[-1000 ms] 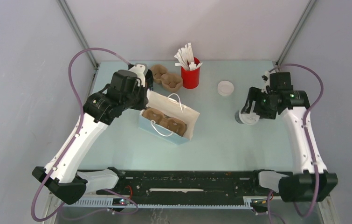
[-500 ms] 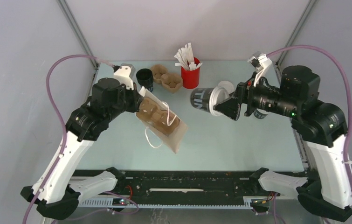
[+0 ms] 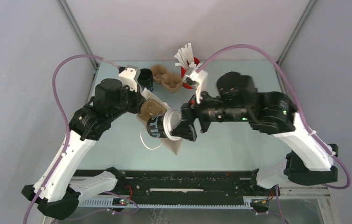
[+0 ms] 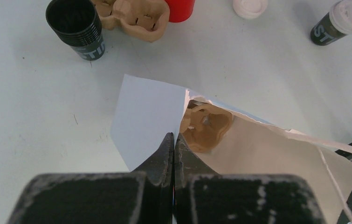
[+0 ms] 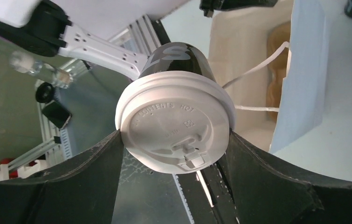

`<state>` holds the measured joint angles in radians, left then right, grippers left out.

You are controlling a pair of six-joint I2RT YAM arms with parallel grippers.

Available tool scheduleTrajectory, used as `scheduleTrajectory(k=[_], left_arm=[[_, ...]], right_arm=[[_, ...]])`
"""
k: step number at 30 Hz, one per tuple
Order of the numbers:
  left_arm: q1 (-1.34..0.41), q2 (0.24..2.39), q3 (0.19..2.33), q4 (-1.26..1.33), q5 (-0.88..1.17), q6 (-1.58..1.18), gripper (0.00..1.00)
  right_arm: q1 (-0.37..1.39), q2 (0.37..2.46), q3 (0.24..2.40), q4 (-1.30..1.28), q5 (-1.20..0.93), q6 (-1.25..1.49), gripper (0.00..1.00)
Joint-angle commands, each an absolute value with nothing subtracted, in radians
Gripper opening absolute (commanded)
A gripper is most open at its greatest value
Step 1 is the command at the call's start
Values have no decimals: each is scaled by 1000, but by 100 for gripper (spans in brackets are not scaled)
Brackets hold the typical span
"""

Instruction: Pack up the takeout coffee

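Observation:
The takeout coffee (image 3: 161,127), a dark cup with a white lid (image 5: 176,121), lies on its side in the air, base towards the mouth of the paper bag (image 3: 176,142). My right gripper (image 3: 177,129) is shut on it, a finger on each side of the lid rim (image 5: 175,140). The bag is white inside and pale blue outside (image 4: 146,112). It hangs tilted with a brown cardboard carrier (image 4: 209,126) in it. My left gripper (image 4: 174,140) is shut on the bag's upper edge (image 3: 142,95).
At the back stand a lidless black cup (image 4: 76,23), a second cardboard carrier (image 3: 167,79) and a red holder of white sticks (image 3: 190,70). A loose white lid (image 4: 250,5) and another lidded cup (image 4: 339,21) sit at the right.
My right arm has lifted the coffee from the table's right side and swung it left to the bag's mouth. My left arm raised and tilted the bag, then kept its grip.

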<state>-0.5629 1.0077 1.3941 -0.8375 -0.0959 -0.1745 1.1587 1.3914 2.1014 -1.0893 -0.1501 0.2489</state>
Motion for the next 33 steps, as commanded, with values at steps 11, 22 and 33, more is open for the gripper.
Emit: scheduleTrajectory(k=[11, 22, 33], left_arm=[[-572, 1003, 1362, -808, -78, -173, 0], [-584, 989, 1353, -781, -44, -160, 0], [-621, 982, 1338, -775, -23, -170, 0]], right_arm=[[1269, 1599, 2259, -1388, 298, 402, 59], [1298, 1591, 2114, -1349, 412, 273, 58], [1304, 1585, 1921, -1059, 400, 29, 58]])
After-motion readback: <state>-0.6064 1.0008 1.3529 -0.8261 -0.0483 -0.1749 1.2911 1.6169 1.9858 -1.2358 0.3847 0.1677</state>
